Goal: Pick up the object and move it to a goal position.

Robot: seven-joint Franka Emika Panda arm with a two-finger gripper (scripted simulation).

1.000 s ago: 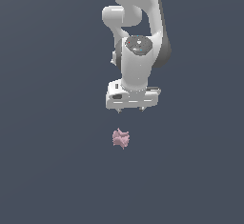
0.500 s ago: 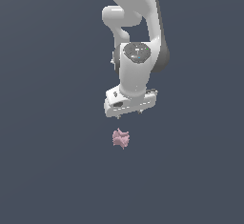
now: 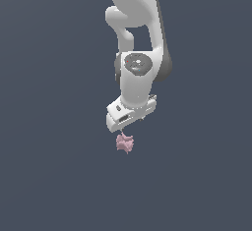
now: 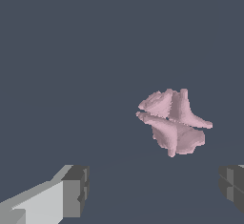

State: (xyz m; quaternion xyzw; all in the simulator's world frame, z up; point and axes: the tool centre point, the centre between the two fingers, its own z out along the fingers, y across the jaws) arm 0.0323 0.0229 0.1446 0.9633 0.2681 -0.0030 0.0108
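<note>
we're hovering just above the object [image 3: 124, 143] now, our gripper [image 3: 129, 123] hanging over it in the exterior view with only a sliver of grey between the two, not touching. in the wrist view the two fingers [image 4: 76, 189] are spread wide, a dark pad at each side of the frame with nothing between them, so the jaws are open and empty. the object [image 4: 174, 123] sits ahead of the pads and nearer one finger than the other, not yet inside the gap.

how will it handle? we'd judge it light, being so much smaller than our hand, and stiff, since those thin flanges hold their shape. the trouble is the form: flat fins and pointed bumps jut out in several directions, so a pad landing on a tip could twist it or flick it away. we'd want to close across the thick middle where the fins meet, with the pads against two broad faces.

looks-wise it's pale pink, matte, lumpy and irregular, with crossed wings, one long spur reaching sideways and a rounded lobe below.
</note>
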